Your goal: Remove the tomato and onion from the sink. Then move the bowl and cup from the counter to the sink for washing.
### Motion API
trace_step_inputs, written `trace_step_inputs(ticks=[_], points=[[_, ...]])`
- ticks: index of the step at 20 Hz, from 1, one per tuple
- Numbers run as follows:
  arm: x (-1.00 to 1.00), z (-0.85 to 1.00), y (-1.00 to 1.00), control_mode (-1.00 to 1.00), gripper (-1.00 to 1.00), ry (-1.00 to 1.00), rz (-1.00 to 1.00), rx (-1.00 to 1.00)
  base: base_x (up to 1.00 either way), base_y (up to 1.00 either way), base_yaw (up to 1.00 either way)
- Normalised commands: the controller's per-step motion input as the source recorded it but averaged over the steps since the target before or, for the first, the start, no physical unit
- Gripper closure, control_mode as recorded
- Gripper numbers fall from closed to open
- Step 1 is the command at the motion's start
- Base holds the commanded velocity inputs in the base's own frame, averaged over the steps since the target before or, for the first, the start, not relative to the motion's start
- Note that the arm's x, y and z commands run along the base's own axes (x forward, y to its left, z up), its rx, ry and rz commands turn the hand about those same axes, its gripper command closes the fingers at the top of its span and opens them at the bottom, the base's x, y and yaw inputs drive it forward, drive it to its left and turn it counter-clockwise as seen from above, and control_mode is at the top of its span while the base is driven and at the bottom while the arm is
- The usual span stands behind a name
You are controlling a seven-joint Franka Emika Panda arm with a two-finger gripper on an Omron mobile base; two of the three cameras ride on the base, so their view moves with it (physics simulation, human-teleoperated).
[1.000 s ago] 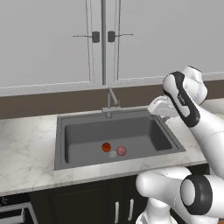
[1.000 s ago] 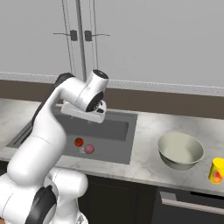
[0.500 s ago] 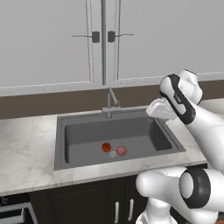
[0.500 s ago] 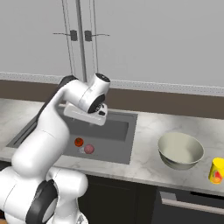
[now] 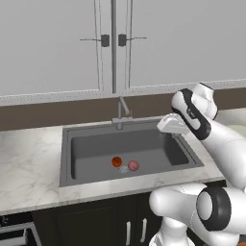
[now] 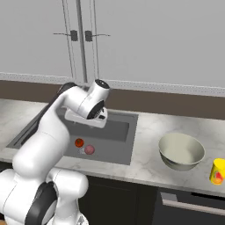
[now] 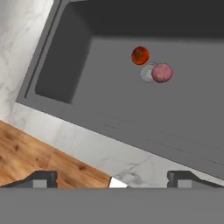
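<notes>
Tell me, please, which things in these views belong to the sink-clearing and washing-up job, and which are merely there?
Part of the job:
tomato
onion
sink
bowl
cup
counter
open gripper

Merely there:
faucet
drain
wall cabinets
wooden floor

Tomato (image 5: pixel 116 161) beside onion (image 5: pixel 133 166) in sink (image 5: pixel 91 149).

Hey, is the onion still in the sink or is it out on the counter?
In the sink. The onion lies on the basin floor beside the drain, near the tomato; nothing grips it.
</notes>
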Motion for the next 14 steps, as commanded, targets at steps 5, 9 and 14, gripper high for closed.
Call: trace_step_inputs(ticks=[5, 9, 14], points=[[0.16, -0.24, 0.07, -1.0, -1.0, -0.09, -0.04, 0.0, 0.0, 0.0, 0.0], [0.16, -0.22, 0.03, -1.0, -1.0, -0.07, -0.04, -0.05, 0.0, 0.0, 0.0], [0.18, -0.21, 0.01, -1.0, -1.0, 0.0, -0.05, -0.04, 0.0, 0.0, 0.0]])
